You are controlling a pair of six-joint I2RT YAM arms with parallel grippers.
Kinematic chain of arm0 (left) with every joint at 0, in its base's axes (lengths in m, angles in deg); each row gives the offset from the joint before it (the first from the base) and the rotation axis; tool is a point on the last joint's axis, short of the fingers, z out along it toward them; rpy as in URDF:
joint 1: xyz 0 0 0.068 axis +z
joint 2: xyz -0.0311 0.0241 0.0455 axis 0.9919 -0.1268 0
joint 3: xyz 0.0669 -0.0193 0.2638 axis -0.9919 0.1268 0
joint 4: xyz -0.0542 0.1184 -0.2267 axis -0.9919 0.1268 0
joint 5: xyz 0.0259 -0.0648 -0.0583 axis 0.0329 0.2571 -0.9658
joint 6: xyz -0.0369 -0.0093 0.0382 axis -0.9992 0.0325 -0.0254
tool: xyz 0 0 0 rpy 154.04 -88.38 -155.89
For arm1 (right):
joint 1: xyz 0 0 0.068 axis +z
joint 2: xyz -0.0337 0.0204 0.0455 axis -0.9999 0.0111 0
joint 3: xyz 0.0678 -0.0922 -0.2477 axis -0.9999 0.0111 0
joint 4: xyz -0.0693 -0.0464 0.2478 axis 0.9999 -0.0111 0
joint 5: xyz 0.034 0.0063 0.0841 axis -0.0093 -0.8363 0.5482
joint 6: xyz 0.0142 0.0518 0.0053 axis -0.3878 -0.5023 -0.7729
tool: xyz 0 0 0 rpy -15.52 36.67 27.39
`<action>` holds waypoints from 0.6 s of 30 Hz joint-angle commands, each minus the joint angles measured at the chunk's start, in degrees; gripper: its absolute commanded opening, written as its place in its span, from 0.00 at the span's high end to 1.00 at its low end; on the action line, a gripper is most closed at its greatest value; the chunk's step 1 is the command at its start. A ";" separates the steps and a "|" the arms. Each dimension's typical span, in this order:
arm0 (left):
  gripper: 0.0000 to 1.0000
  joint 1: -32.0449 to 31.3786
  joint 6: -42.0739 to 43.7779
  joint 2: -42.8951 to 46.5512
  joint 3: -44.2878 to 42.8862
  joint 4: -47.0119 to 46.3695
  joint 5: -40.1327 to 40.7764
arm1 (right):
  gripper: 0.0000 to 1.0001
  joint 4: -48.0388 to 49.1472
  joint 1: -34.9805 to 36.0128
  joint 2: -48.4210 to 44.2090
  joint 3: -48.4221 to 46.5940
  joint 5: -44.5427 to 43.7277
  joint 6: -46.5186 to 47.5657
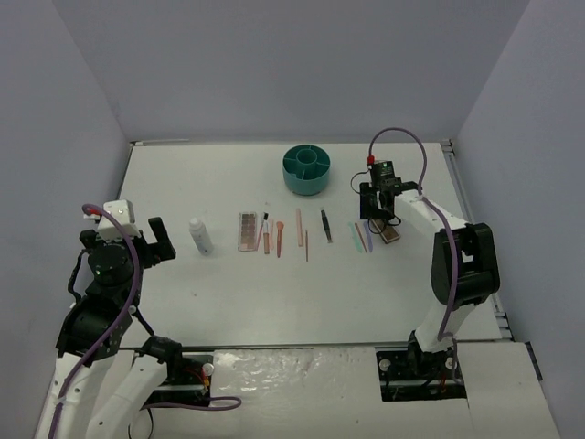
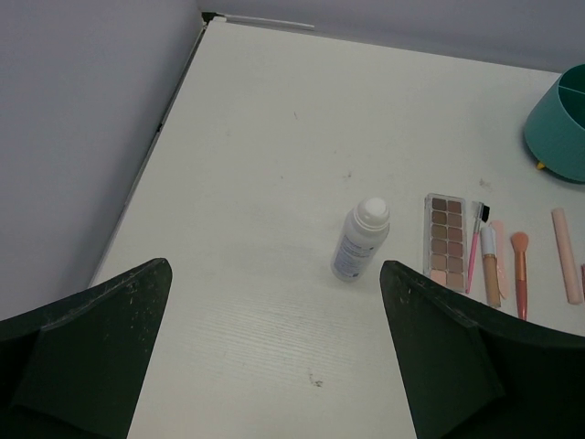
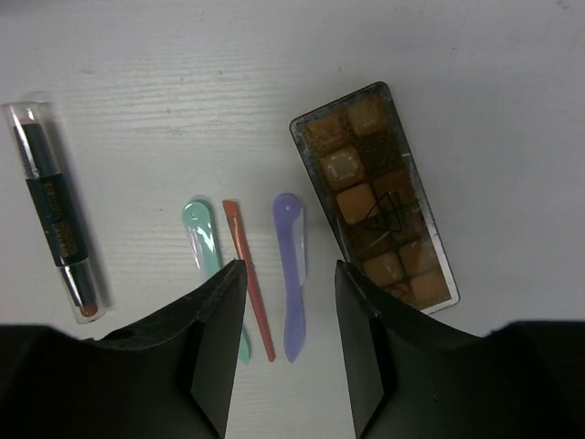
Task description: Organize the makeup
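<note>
Right jaws hang low over the counter (image 1: 274,293), narrowed but not closed on anything; a gap shows between them. In that gap lie the orange stick (image 3: 249,283) and the purple stick (image 3: 286,229), flat and side by side. The green stick (image 3: 201,238) slips under one finger's edge, and the palette (image 3: 375,201) sits just outside the other. The sticks run lengthwise along the finger faces, so a squeeze would cross their thin width. Left jaws stand wide, well apart, facing the bottle (image 2: 361,242). For these sticks, the right arm is plainly the nearer.
</note>
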 commanded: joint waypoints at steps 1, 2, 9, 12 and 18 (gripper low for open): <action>0.03 0.21 0.32 -1.15 -1.26 -3.45 -0.23 | 0.61 2.87 0.45 2.93 -3.08 3.00 1.63; 0.03 0.26 0.32 -1.15 -1.26 -3.45 -0.41 | 0.61 3.10 0.45 3.61 -3.03 3.01 1.67; 0.03 0.28 0.26 -1.24 -1.09 -3.63 -1.20 | 0.66 4.21 0.45 5.83 -2.37 1.54 1.52; 0.03 0.28 0.31 -1.24 -1.01 -3.63 -1.20 | 0.66 4.52 0.45 6.06 -1.57 1.35 1.51; 0.03 0.28 0.20 -1.19 -0.96 -3.63 -1.38 | 0.67 4.84 0.32 6.66 -0.22 -1.84 1.74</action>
